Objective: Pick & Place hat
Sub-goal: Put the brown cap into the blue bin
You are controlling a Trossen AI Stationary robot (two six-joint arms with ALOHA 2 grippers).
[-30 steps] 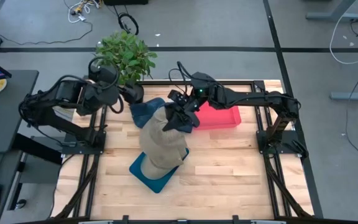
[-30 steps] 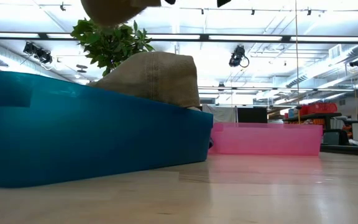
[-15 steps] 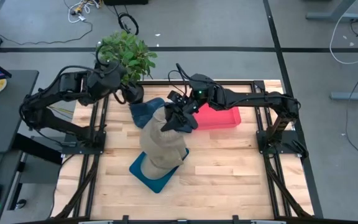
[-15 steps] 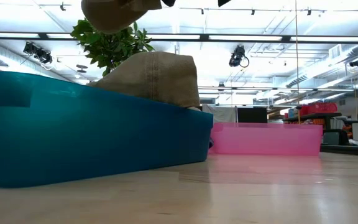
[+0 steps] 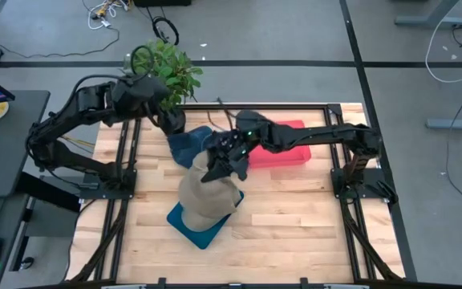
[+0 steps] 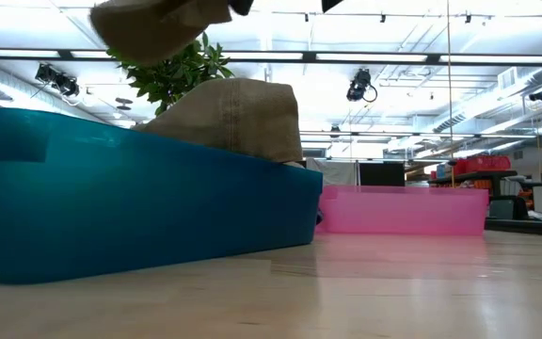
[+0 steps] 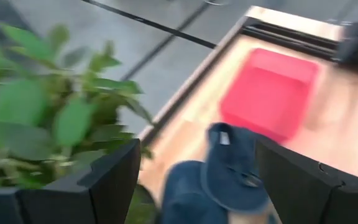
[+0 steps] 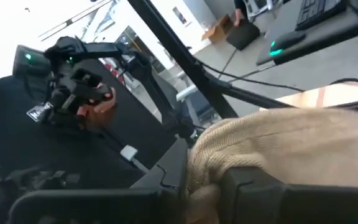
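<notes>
A tan hat (image 5: 203, 178) hangs above the blue bin (image 5: 184, 223) with my right gripper (image 5: 217, 163) shut on it; in the low view this hat (image 6: 153, 24) shows at the top. Another tan hat (image 6: 238, 113) lies in the bin (image 6: 139, 202), its crown above the rim. A blue denim hat (image 5: 188, 144) lies on the table at the far side, between the bin and the plant. My left gripper (image 5: 165, 120) stands open beside the plant, above the denim hat (image 7: 232, 165), touching nothing. My right gripper pinches a bunched fold of the tan hat's cloth (image 8: 229, 165) between its two fingers. The fingers lie about level and come from the table's right. The hat hangs from them toward the left, lifted clear above the bin and the hat in it.
A pink tray (image 5: 285, 146) stands on the table's far right, partly under the right arm. A potted plant (image 5: 163, 68) stands at the far left corner, close to my left gripper. Bare wood lies along the near edge (image 5: 295, 233).
My right gripper has carried the tan hat toward the table's left and near edges and a little down; the hat has tipped and now hangs farther over the bin. My left arm has lowered its gripper a little by the plant and turned its wrist, staying open.
</notes>
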